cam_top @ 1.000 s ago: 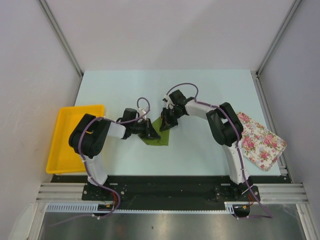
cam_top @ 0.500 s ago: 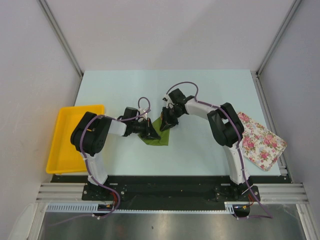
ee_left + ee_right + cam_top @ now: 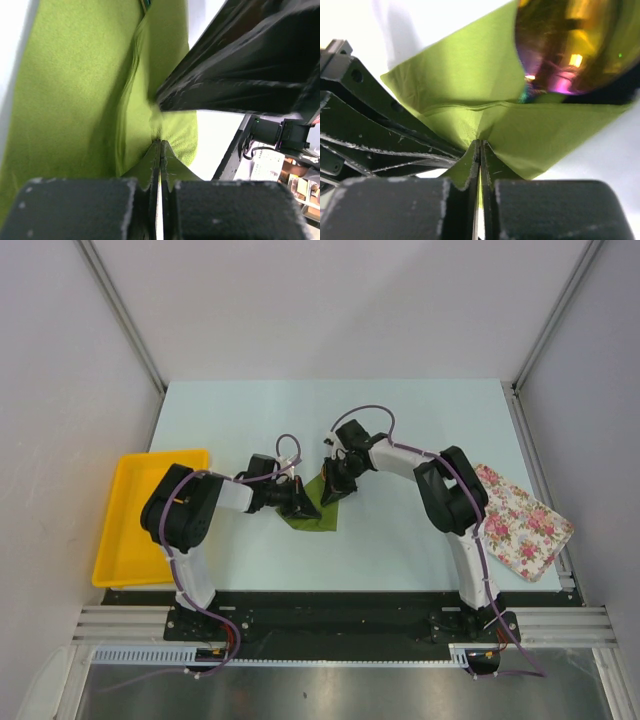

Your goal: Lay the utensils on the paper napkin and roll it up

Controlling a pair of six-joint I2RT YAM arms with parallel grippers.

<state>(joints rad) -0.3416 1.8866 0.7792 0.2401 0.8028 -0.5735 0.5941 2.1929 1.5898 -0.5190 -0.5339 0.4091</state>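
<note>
The olive-green paper napkin (image 3: 318,508) lies mid-table between both grippers. My left gripper (image 3: 308,506) is shut near the napkin's middle; in the left wrist view its jaws (image 3: 160,145) pinch a fold of the green sheet (image 3: 75,90). My right gripper (image 3: 330,490) is shut near the napkin's middle; in the right wrist view the jaws (image 3: 479,145) pinch the sheet (image 3: 470,85). A shiny gold spoon head (image 3: 570,45) lies on the napkin just beyond the right jaws. The other utensils are hidden.
A yellow plastic tray (image 3: 130,540) stands at the table's left edge. A white cloth with pink floral print (image 3: 522,520) lies at the right edge. The left gripper's black body (image 3: 365,115) fills the left of the right wrist view.
</note>
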